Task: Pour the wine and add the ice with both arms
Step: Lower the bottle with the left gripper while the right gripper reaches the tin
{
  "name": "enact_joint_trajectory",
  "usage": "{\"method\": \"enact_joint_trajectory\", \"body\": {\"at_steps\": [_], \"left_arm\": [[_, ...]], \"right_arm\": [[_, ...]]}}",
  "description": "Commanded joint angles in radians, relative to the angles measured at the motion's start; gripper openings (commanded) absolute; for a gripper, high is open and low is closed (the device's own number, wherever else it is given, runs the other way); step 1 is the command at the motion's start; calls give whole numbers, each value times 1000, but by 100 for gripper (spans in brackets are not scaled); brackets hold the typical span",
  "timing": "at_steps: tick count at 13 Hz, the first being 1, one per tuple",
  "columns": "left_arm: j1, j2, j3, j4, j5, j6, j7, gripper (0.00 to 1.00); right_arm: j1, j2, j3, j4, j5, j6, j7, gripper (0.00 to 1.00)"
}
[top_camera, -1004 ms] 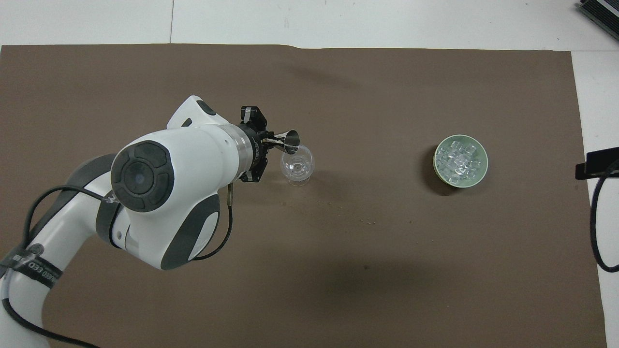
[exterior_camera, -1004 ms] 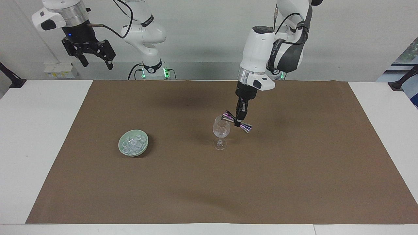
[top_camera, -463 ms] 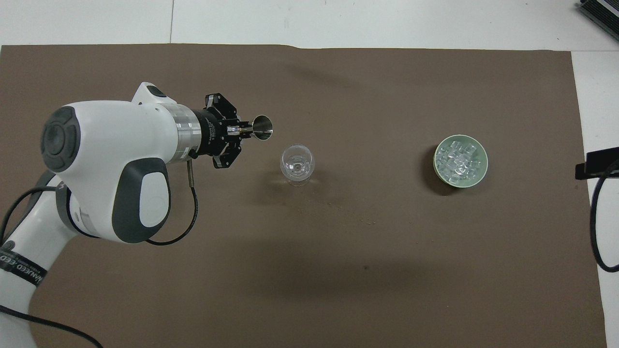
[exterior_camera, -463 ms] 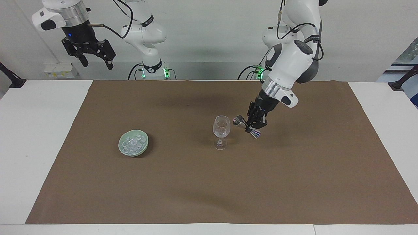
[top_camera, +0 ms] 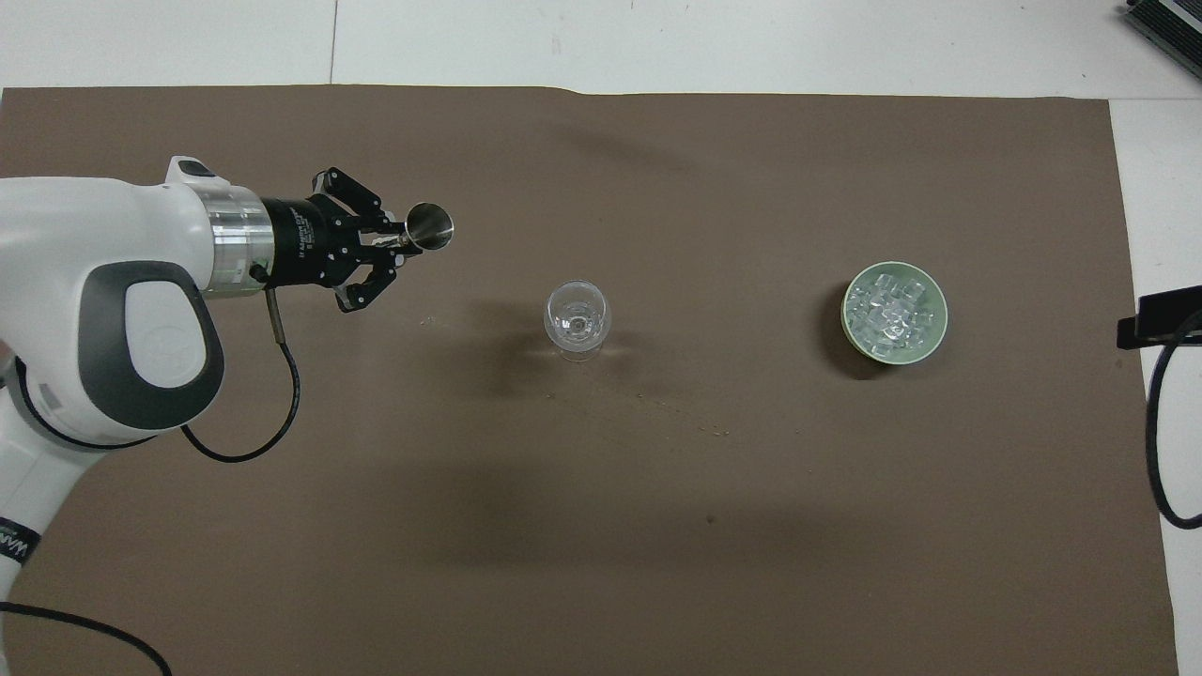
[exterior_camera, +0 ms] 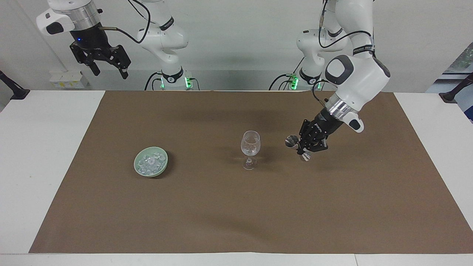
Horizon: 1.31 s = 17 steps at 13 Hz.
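Note:
A clear stemmed wine glass [exterior_camera: 250, 147] [top_camera: 577, 319] stands upright mid-mat. My left gripper [exterior_camera: 299, 148] [top_camera: 392, 241] hovers well above the mat beside the glass, toward the left arm's end, shut on the waist of a silver double-cone jigger [exterior_camera: 291, 141] [top_camera: 429, 225] that is held tilted. The ice [exterior_camera: 149, 162] [top_camera: 887, 312] lies heaped in a pale green bowl [exterior_camera: 136, 165] [top_camera: 942, 319] toward the right arm's end. My right gripper [exterior_camera: 108, 65] waits open and holding nothing, high above the table's edge by its base.
A brown mat [exterior_camera: 221, 214] [top_camera: 657, 526] covers most of the white table [exterior_camera: 44, 155]. A black cable [top_camera: 1157, 451] loops at the right arm's end. Small crumbs [top_camera: 718, 432] dot the mat nearer to the robots than the glass.
My left gripper has carried the jigger away from over the glass rim toward the left arm's end at about the same height, its wrist swinging round. The right arm has not moved.

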Motion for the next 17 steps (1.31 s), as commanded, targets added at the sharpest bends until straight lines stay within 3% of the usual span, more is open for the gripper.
{"method": "enact_joint_trajectory", "body": {"at_steps": [1,9,13,17], "left_arm": [[-19,-27,93,-31,-132,-88,129,0],[-16,11,333,-66,-408,-303,301,0],[-11,43,439,-90,-456,-400,395,0],[3,109,532,-89,-519,-527,510,0]], "right_arm": [[-5,-13,-8,-13,19,12,-32,100],[-1,11,20,-174,23,245,-137,100],[-1,66,38,-232,23,366,-195,100],[-1,117,38,-232,23,400,-222,100]]}}
